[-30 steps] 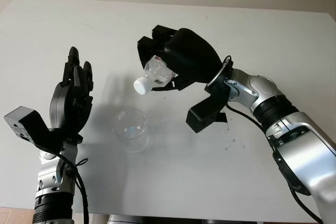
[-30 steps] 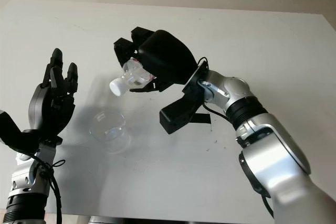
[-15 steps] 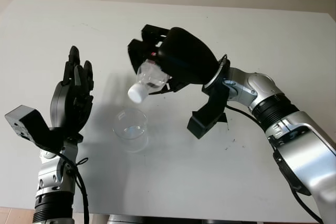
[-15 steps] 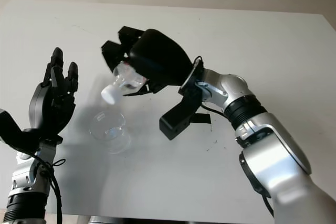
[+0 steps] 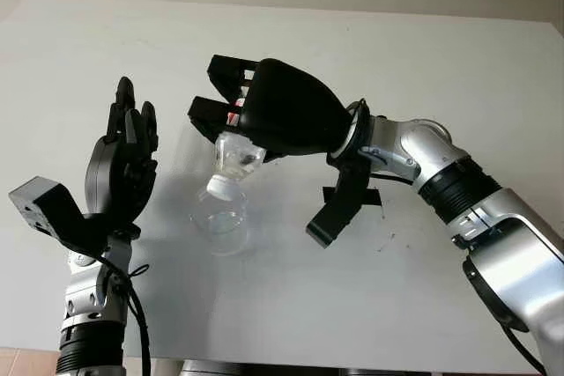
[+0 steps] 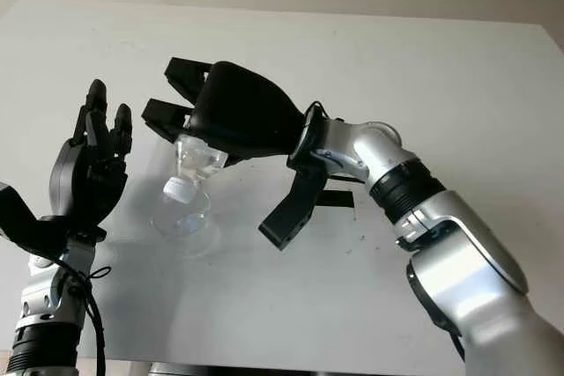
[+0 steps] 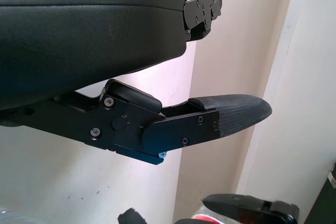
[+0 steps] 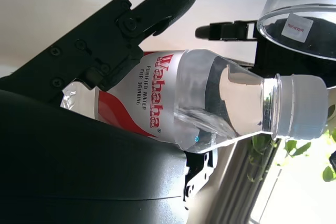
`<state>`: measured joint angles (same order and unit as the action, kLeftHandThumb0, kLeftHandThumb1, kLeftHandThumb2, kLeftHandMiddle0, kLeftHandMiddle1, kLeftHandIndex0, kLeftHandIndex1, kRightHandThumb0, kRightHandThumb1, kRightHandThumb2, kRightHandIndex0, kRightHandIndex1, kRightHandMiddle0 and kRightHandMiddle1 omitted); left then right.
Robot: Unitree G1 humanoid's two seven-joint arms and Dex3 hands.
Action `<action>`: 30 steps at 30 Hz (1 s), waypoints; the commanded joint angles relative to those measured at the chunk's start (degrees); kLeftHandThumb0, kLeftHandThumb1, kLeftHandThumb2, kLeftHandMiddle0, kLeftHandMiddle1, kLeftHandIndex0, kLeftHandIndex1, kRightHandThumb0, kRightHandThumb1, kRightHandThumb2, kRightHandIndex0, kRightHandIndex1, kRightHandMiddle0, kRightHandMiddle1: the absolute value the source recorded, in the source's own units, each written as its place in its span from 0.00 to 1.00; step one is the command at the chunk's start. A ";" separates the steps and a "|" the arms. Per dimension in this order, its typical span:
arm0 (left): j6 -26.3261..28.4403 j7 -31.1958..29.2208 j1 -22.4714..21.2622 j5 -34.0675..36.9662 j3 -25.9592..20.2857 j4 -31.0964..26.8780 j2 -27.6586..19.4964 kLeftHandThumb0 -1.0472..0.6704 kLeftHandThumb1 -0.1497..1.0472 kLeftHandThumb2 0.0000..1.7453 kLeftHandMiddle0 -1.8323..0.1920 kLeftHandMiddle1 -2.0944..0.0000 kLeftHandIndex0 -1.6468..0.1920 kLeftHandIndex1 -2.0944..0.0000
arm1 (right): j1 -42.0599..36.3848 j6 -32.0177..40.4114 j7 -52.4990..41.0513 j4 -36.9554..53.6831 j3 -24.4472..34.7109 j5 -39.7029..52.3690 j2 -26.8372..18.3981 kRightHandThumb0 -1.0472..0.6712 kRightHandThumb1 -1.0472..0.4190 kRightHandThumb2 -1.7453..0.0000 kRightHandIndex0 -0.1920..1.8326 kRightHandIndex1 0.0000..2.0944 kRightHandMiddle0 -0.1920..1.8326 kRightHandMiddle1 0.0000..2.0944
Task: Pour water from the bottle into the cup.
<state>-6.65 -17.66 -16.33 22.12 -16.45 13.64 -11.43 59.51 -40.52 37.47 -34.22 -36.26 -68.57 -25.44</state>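
The table (image 5: 458,68) carries the work near its middle, within easy reach of both arms. The right hand (image 5: 282,116) hangs above that spot with its fingers wrapped around the bottle (image 5: 236,154), holding it tipped gently mouth-down so water could run out. The left hand (image 5: 123,160) stands raised, open, just beside the pour, holding nothing. The cup (image 5: 218,220) stands upright on the table directly under the neck to catch the flow. The white cap (image 8: 302,114) appears to be on, so nothing pours yet.
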 commanded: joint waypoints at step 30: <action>0.02 -0.41 0.00 0.45 -0.25 -0.38 0.22 0.15 1.00 0.35 1.00 0.98 1.00 1.00 | 0.85 6.93 6.98 4.29 -4.59 -8.02 -2.73 0.39 0.00 0.90 0.68 1.00 0.46 1.00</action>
<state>-6.64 -17.85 -16.33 22.22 -16.48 13.64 -11.39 59.50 -34.25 43.61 -31.15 -40.50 -76.34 -27.64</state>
